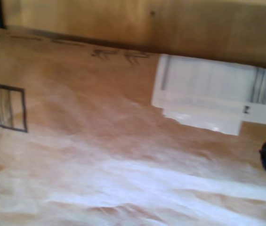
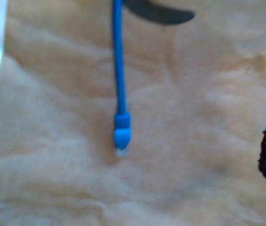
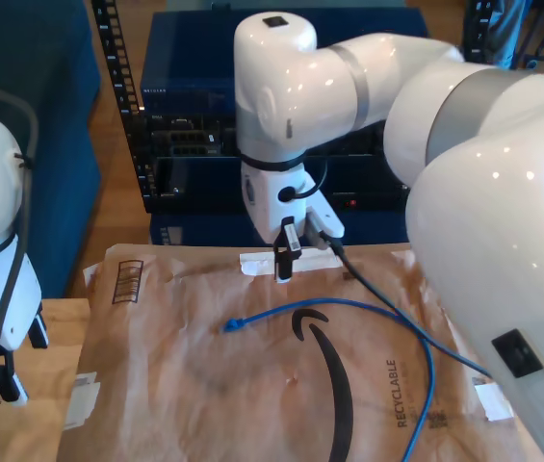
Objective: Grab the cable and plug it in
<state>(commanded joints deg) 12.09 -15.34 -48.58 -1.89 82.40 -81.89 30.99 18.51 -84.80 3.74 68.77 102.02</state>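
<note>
The blue cable (image 3: 387,310) lies on a brown paper mailer (image 3: 204,385). Its booted plug (image 3: 236,324) points toward the exterior view's left, and the cord arcs right and runs off the bottom edge. In the second wrist view the plug (image 2: 122,134) sits on the paper midway between my second gripper's (image 2: 129,146) wide-apart fingers, untouched. That gripper (image 3: 286,265) is open and hangs from the big white arm in the middle of the exterior view. My first gripper (image 1: 129,148) is open over bare paper; it (image 3: 7,371) is at the exterior view's left.
A dark equipment rack (image 3: 194,144) stands behind the table. A white label (image 3: 257,260) lies at the mailer's far edge, and a barcode (image 3: 129,281) is printed toward the exterior view's left. A black robot cable (image 3: 377,296) crosses the mailer. Wooden tabletop (image 3: 50,327) borders the paper.
</note>
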